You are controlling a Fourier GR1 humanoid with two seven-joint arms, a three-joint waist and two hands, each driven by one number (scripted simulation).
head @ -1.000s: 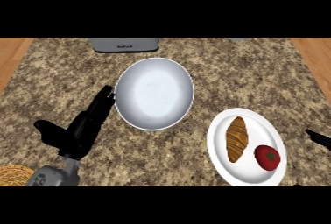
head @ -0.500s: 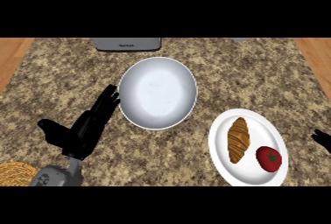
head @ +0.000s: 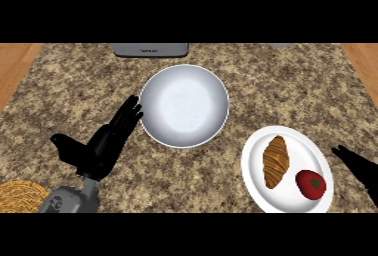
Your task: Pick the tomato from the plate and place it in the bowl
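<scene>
Granite counter [head: 66, 90], wood edges either side. Tomato [head: 311, 184] – red, round, green stem on top – sits on the plate [head: 255, 165] just left of the right hand [head: 359, 167], croissant [head: 275, 161] close beside it. Likely smooth, soft and prone to rolling, so take it across the widest part. Right hand mostly out of frame, holds nothing – can't tell how open. Bowl [head: 184, 105] further left, past the plate. Left hand [head: 103, 142] flat, fingers straight, empty, fingertips at the bowl's rim.
</scene>
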